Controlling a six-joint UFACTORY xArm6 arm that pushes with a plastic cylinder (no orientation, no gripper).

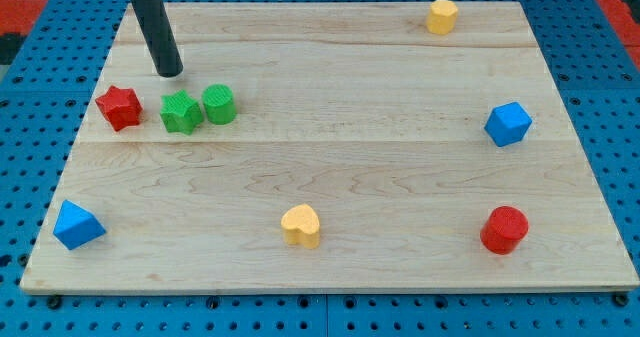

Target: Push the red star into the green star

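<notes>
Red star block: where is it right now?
The red star block sits near the wooden board's left edge in the camera view, just left of the green star block, apart from it; my tip is above between them.

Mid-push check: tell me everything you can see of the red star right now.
The red star is a small, chunky block with blunt points, evenly coloured and matte like painted wood or plastic. It lies flat on the wooden board near the view's left edge, in the upper half. Nothing touches it: a narrow gap separates it from the green star on its right, and my tip sits above and to its right, clear of it.
</notes>
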